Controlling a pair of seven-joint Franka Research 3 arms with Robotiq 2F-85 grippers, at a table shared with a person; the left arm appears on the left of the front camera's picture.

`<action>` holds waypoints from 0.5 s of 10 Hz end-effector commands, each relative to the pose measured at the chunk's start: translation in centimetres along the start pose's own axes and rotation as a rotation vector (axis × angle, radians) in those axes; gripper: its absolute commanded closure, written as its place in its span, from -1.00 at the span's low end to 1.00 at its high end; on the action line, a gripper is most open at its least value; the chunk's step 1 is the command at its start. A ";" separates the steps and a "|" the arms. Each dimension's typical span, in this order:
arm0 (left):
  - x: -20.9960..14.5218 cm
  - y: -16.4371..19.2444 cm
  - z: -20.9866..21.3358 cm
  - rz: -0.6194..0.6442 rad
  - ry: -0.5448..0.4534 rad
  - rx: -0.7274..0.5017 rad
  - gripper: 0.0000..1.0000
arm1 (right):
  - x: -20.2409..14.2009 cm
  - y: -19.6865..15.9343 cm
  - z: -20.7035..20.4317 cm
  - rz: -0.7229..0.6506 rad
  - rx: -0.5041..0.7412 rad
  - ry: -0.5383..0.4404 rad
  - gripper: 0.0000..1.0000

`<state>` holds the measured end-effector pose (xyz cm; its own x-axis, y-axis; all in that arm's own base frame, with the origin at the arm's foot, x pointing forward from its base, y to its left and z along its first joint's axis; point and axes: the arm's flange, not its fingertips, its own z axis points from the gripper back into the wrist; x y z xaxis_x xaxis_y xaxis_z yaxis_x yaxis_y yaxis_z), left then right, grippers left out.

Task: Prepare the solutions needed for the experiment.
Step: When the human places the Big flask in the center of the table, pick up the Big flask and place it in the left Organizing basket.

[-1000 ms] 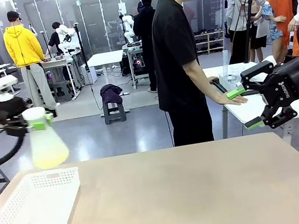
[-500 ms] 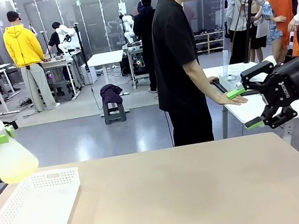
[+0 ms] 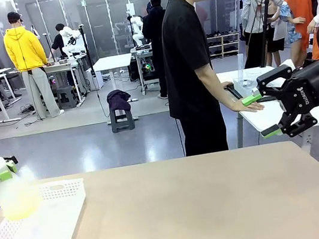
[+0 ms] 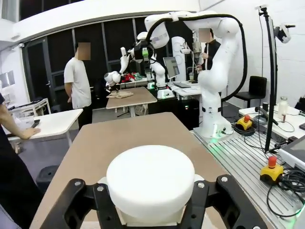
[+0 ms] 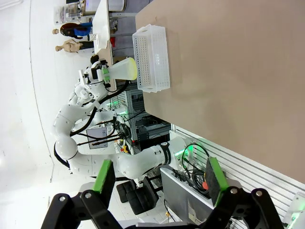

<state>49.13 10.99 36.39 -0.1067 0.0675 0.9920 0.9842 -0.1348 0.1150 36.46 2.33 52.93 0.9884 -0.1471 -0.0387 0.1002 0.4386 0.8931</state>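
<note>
The left gripper (image 3: pixel 1 175) is clenched on the neck of a translucent flask (image 3: pixel 15 194), just under its white stopper (image 4: pixel 150 183). The flask hangs upright at the table's nine-o'clock edge, over the near-left part of the white perforated basket (image 3: pixel 61 226), and the solutions (image 3: pixel 20 207) sit as a shallow pale yellow pool in its wide bottom. Whether the flask base touches the basket floor cannot be told from the front view.

The step in hand looks like setting the flask down in the basket. To do it well, the left arm should keep the flask vertical so the liquid stays level, descend slowly and straight, and clear the basket's wall rather than catching the flared base on its rim. The jaws should let go only once the base rests flat; the mesh floor may give a little, so a gentle release lowers the risk of tipping.

The right gripper (image 3: pixel 262 115) hovers at three o'clock, well apart from the flask, its jaws spread wide and holding nothing. The person's hand (image 3: pixel 248 104) rests on a side table beyond it.
</note>
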 end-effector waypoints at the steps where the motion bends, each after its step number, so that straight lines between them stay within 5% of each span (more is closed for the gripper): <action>1: -1.9 0.7 -0.4 -0.007 -0.045 0.039 0.77 | -0.1 0.1 0.0 0.005 0.013 -0.002 -0.91; 5: -5.5 1.3 -0.3 0.038 -0.001 0.067 0.77 | -0.1 0.1 0.0 0.005 0.013 -0.002 -0.91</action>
<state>50.30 10.29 30.89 -0.0503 0.0787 0.9956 0.9938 -0.0947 0.0577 36.46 2.32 52.93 0.9883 -0.1473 -0.0387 0.1003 0.4385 0.8931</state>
